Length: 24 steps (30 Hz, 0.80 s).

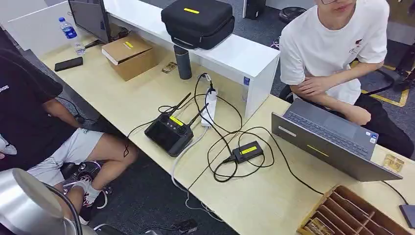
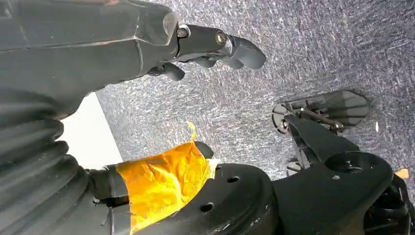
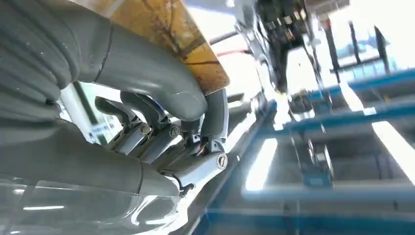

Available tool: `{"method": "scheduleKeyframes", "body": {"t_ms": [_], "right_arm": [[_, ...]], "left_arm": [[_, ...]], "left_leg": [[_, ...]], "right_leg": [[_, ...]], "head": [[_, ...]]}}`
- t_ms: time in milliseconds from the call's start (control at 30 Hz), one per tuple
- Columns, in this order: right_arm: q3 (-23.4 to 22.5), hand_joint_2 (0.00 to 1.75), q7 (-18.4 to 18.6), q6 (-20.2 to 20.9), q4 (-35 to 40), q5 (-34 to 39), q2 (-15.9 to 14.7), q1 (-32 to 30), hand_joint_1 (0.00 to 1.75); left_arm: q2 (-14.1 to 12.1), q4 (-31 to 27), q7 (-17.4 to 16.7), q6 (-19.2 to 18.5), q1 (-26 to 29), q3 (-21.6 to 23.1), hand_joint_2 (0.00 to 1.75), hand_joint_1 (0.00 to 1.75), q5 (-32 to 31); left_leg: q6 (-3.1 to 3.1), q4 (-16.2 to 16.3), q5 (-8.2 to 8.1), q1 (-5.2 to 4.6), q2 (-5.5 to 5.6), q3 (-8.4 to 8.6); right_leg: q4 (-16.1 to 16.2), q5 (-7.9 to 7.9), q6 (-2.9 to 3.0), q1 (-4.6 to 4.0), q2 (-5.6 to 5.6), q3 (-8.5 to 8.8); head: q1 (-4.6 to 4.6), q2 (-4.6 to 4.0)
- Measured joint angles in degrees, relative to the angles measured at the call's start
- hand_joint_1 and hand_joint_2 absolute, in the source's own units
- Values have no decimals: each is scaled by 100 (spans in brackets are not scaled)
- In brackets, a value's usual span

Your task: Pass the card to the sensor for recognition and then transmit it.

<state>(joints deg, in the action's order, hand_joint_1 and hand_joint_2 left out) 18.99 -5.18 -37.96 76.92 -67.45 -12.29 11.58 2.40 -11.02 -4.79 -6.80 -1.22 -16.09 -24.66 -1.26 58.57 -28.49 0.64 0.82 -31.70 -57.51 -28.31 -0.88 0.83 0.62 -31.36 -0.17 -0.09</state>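
The right hand (image 3: 161, 122) holds the card (image 3: 171, 34) between its thumb and the curled fingers, and the card's edge sticks out past the thumb. The left hand (image 2: 195, 44) hangs above the carpet, fingers apart, holding nothing.

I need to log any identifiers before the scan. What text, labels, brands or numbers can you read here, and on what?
No text can be read.
Yellow stickers on the black case, cardboard box, controller, power adapter and laptop: blank or too small.
Water bottle label: blurred.
White shirt logo: too small.
Card in the right hand: picture, no words legible.
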Motion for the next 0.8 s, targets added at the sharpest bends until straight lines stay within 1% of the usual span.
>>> {"method": "scheduleKeyframes", "body": {"t_ms": [233,367,667,733,800], "right_arm": [[133,175,57,398,415,334,-273,904,175],[184,175,70,428,500,369,-325,1119,175],[291,175,74,433,537,367,-378,1204,175],[326,175,101,505,502,369,-380,1383,175],[410,175,142,690,324,369,-378,1752,175]], "left_arm": [[-7,0,4,-44,-3,0,175,0,-98],[-7,0,7,-44,-2,0,175,0,-105],[-9,0,7,-48,-3,0,175,0,-131],[-13,0,11,-83,-3,0,175,0,-196],[-20,0,22,-116,-12,0,175,0,-275]], "left_leg": [[3,2,3,1,1,1],[3,2,2,1,2,0],[3,2,2,1,2,-4],[3,2,2,0,1,-6],[2,2,7,0,-3,-4]], "right_leg": [[-1,1,0,-1,1,1],[-1,0,0,-1,0,0],[-1,0,0,-1,-1,0],[-3,2,0,-1,1,-1],[-6,7,3,-1,5,-3]], "head": [[0,0],[0,0],[2,0],[0,0],[0,0]]}}
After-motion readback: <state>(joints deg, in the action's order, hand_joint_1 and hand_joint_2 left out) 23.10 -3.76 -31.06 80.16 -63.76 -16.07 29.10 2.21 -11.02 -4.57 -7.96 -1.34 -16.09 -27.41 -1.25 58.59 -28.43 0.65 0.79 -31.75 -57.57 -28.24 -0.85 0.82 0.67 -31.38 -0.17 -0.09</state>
